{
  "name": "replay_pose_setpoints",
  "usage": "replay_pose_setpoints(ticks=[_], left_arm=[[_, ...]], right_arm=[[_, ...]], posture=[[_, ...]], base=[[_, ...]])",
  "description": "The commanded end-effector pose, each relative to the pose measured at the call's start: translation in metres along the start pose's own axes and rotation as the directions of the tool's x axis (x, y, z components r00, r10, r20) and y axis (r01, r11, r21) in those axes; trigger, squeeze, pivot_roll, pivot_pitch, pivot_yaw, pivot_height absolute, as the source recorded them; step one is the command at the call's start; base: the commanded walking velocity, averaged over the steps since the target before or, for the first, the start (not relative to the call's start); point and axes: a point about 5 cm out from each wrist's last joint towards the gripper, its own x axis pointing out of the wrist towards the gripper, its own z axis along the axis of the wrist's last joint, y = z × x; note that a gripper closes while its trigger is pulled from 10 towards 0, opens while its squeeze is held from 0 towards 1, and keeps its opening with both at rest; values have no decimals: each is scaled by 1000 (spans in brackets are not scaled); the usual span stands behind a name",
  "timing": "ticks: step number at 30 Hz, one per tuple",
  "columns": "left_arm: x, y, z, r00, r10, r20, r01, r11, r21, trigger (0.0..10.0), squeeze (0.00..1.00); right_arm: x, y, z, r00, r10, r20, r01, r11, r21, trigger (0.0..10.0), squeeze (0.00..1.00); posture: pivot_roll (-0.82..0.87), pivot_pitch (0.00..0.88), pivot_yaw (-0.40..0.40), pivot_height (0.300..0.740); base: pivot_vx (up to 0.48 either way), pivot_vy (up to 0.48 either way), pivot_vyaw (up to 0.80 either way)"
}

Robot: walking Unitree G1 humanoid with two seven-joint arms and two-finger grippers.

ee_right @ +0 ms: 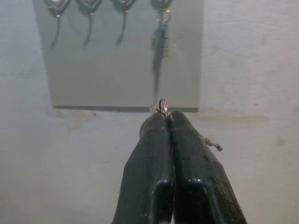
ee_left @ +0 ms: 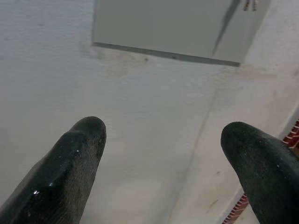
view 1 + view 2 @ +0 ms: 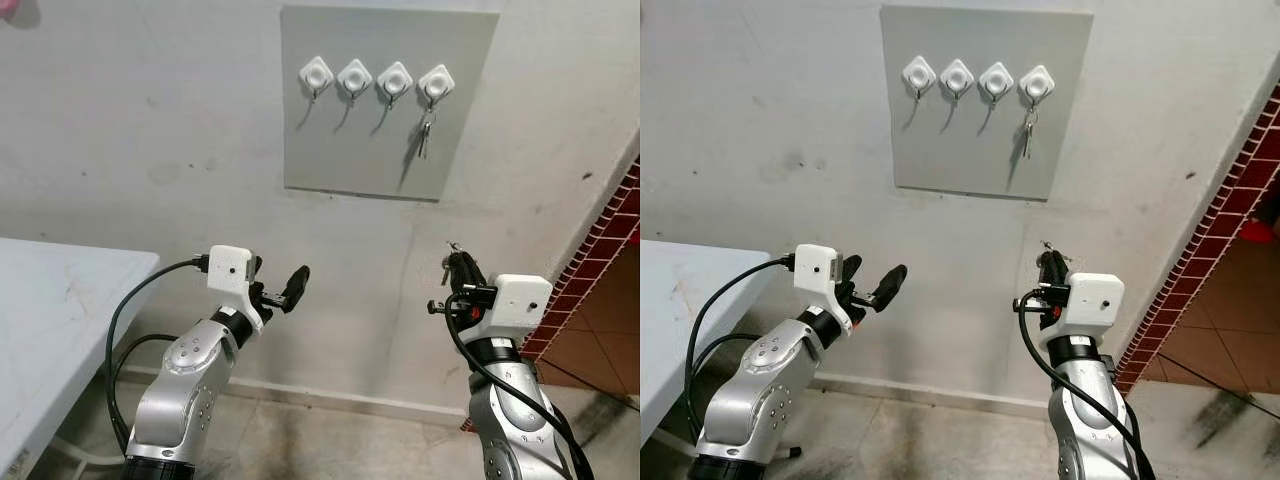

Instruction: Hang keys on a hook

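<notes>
The right claw [image 1: 167,114], clamped on a small silver key ring [image 1: 162,106], sits below the grey square hook board [image 3: 350,150], whose three free white hooks [image 3: 355,76] lie up and leftward.

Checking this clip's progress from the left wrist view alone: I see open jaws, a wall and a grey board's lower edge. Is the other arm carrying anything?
Observer: Yes. The right gripper has its jaws shut on a key ring, lower than the board.
Operator: Any hook free?
Observer: Three white hooks are bare. The rightmost hook already carries hung keys.
</notes>
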Motion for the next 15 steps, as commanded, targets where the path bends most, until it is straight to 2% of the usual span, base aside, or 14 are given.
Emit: replay_pose_setpoints(ticks=[1,8,15], left_arm=[[2,-1,6,1000,-6,12,6,1000,14,10000,0],[3,-2,7,1000,-11,14,11,1000,11,10000,0],[3,-2,6,1000,-8,14,8,1000,11,10000,0]], right_arm=[[0,2,5,1000,2,27,-2,1000,-1,10000,0],[0,3,5,1000,0,27,0,1000,2,10000,0],[-1,3,4,1000,1,25,-1,1000,3,10000,0]], posture=[[-46,28,-3,740],[-45,30,-2,740],[-43,32,-4,740]], base=[[262,0,0],[266,0,0],[374,0,0]])
